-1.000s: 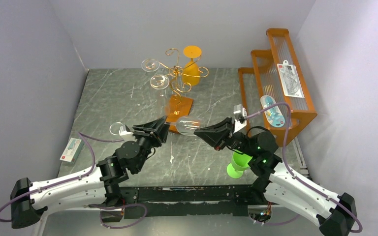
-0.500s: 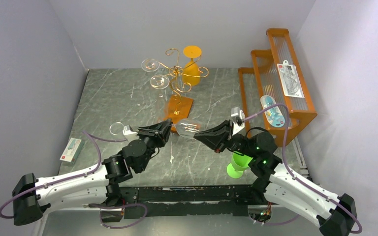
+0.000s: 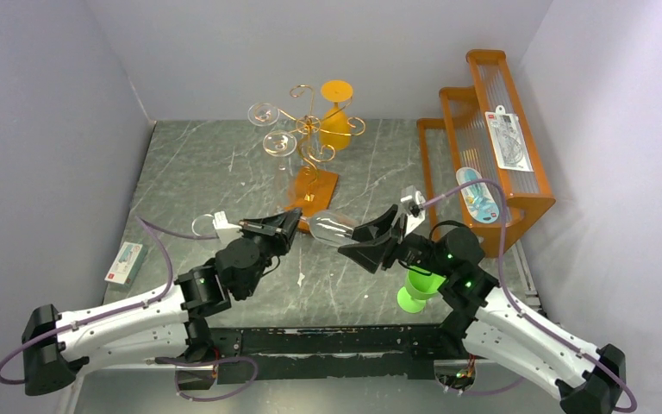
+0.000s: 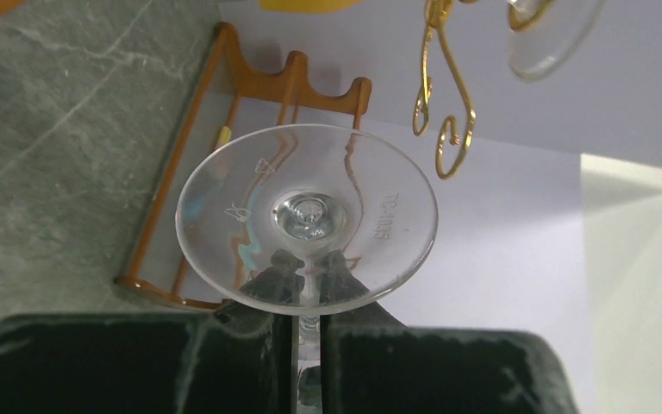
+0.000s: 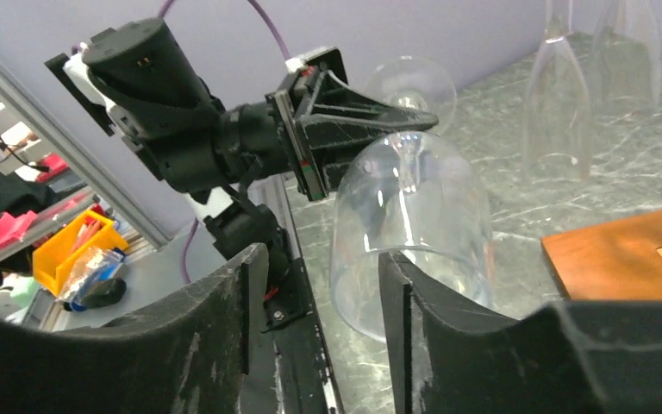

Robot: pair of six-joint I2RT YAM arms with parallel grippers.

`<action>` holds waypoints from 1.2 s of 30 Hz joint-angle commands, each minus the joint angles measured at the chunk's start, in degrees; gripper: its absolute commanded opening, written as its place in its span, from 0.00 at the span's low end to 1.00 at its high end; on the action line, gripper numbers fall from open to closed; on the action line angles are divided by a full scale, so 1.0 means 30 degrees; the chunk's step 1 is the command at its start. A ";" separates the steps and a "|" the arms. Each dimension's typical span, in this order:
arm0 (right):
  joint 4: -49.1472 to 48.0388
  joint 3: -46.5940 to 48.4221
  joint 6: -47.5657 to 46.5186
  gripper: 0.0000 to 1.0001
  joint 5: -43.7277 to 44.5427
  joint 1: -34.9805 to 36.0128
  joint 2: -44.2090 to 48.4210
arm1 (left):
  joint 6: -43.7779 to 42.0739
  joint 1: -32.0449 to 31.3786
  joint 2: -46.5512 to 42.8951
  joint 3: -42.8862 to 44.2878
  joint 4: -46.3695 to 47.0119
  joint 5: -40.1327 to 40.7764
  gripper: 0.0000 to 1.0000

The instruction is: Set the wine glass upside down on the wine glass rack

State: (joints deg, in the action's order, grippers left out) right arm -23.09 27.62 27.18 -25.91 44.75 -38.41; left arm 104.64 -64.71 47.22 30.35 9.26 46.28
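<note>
Wine glass [image 3: 331, 227], light, slick and likely brittle, held sideways above mid-bench near the wine glass rack [image 3: 317, 186]: left claw [image 3: 290, 222] clamped on its stem, probably the best hold; right claw [image 5: 323, 259] apart at the bowl.

A dark grey-green marbled counter [image 3: 207, 172]. At its back centre stands the wine glass rack [image 3: 315, 191] on a flat orange-brown wooden base. An orange stepped wooden shelf [image 3: 483, 147] fills the right side. A small red-and-white box [image 3: 125, 263] lies at the left edge. A green cup [image 3: 415, 291] sits near the front right.
</note>
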 commanded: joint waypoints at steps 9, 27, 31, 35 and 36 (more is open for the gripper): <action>1.0038 0.3927 -0.2047 0.84 0.3197 0.0079 0.2249 | -1.1254 0.0032 -0.1481 0.3591 -0.4643 0.0842 0.05; 0.4852 0.6312 -0.1311 0.74 -0.4652 0.0210 -0.5343 | -2.7358 0.0028 -0.2700 0.0060 0.8935 -1.1517 0.05; 0.2655 0.5613 -0.0381 0.74 -0.5160 0.0366 -0.5468 | -2.8030 0.0021 -0.2066 0.0016 1.0040 -1.4260 0.05; 0.2560 0.5464 -0.0545 0.67 -0.4597 0.0547 -0.5607 | -2.8127 0.0033 -0.1638 -0.0123 1.1281 -1.5858 0.05; 0.2397 0.5358 -0.0514 0.64 -0.4655 0.0569 -0.5637 | -2.8133 0.0027 -0.1541 -0.0089 1.1443 -1.6272 0.05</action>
State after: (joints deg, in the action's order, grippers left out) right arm -11.18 44.77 24.67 -38.76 45.84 -55.13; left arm 22.65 -64.69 42.04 30.28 34.28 6.48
